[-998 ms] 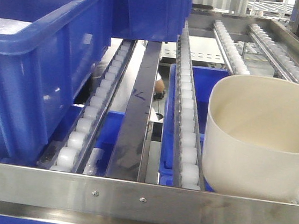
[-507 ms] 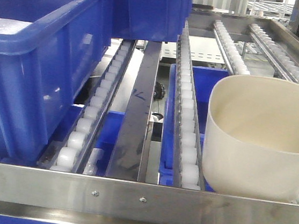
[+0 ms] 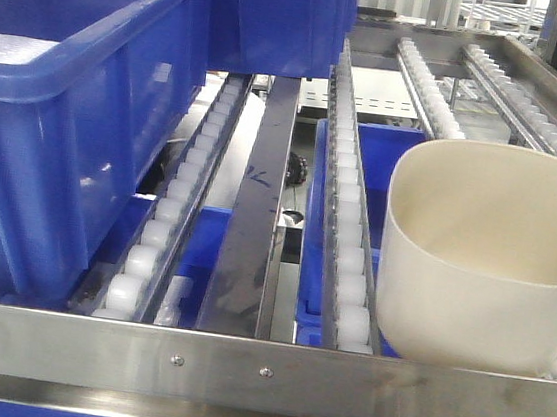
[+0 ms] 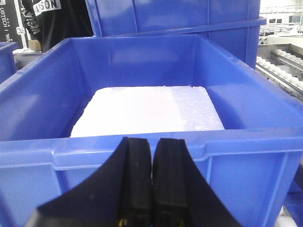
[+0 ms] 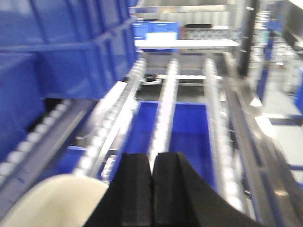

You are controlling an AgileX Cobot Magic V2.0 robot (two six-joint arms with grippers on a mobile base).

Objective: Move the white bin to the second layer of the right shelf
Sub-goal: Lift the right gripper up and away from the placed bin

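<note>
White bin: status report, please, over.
Both grippers, left and right, shut, empty. White bin on right shelf second layer, on rollers. Nothing blocking.

The front view sits low and close behind the steel front beam (image 3: 260, 368), looking level down the roller lanes (image 3: 344, 206) into the rack. The left wrist view looks forward over its own closed claw (image 4: 152, 179), very near a blue crate (image 4: 142, 156) and slightly down into it. The right wrist view, blurred, looks over its closed claw (image 5: 152, 189) along the same roller lanes (image 5: 163, 113). Front and right wrist views share the white bin (image 3: 484, 262), seen at lower left (image 5: 57, 201) in the latter.
</note>
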